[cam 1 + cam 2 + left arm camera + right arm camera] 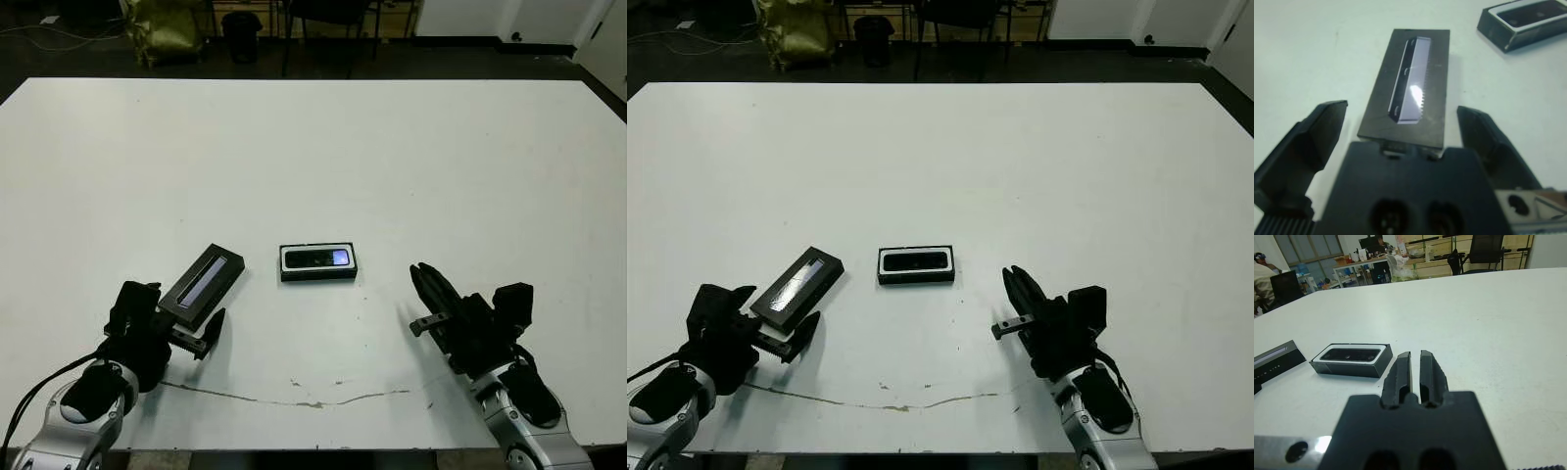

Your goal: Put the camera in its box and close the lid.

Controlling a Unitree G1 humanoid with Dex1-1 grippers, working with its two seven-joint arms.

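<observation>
Near the tabletop's (392, 157) middle: box (318, 262), shallow, black-walled, white-lined, with camera (317, 258), a slim black bar, lying inside. Just left of it, apart: lid (202, 285), flat black, glossy grey strip along top, angled, its near end between the wide-open jaws of left gripper (186, 328), not clamped. Right gripper (427, 289) off to the right, jaws closed together, holding nothing.

We see a white table (392, 166) with a thin jagged crack (313, 399) along its near edge. Beyond the far edge, on a dark floor, sit an olive-yellow bag (162, 29) at far left, a black bin (241, 35) beside it, and chair legs (328, 34).
</observation>
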